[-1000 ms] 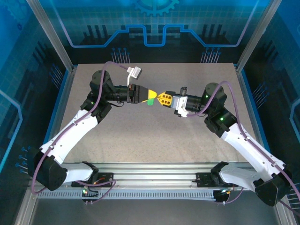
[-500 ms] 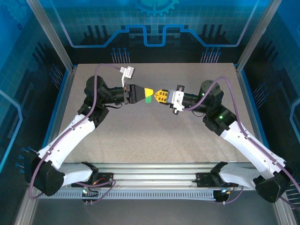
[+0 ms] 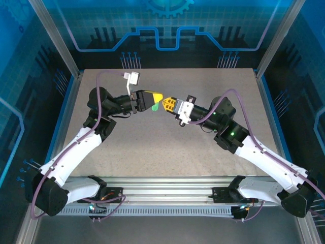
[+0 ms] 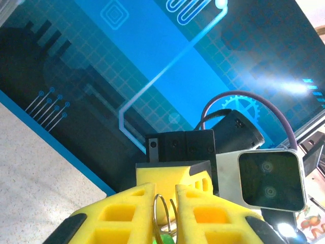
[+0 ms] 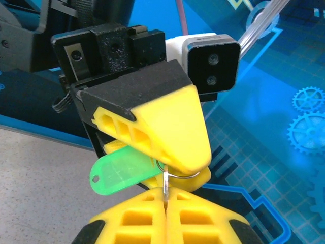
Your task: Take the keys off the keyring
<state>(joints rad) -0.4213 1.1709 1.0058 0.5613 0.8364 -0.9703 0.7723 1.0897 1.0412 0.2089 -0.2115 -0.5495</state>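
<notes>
Above the table's middle my left gripper (image 3: pixel 158 97) and right gripper (image 3: pixel 165 104) meet tip to tip. The left gripper (image 4: pixel 165 189) is slightly open around the thin wire keyring (image 4: pixel 163 213), which stands upright between its yellow fingers. In the right wrist view the keyring (image 5: pixel 179 174) pokes out under the left gripper's fingers (image 5: pixel 172 127). The keys show a flat bright-green head (image 5: pixel 121 171) hanging out to the left of the ring. A thin grey metal stub (image 5: pixel 165 184) runs from the ring into the right gripper (image 5: pixel 165 197), which is shut on it.
The grey table (image 3: pixel 167 147) lies well below both grippers. Blue patterned walls (image 3: pixel 167 25) and metal posts (image 3: pixel 68 61) close in the back and sides. The right wrist's camera housing (image 4: pixel 271 180) sits close in front of the left gripper.
Both grippers have shifted together to the left and slightly toward the back, staying tip to tip. The green head moved with them. The left jaws closed a little.
</notes>
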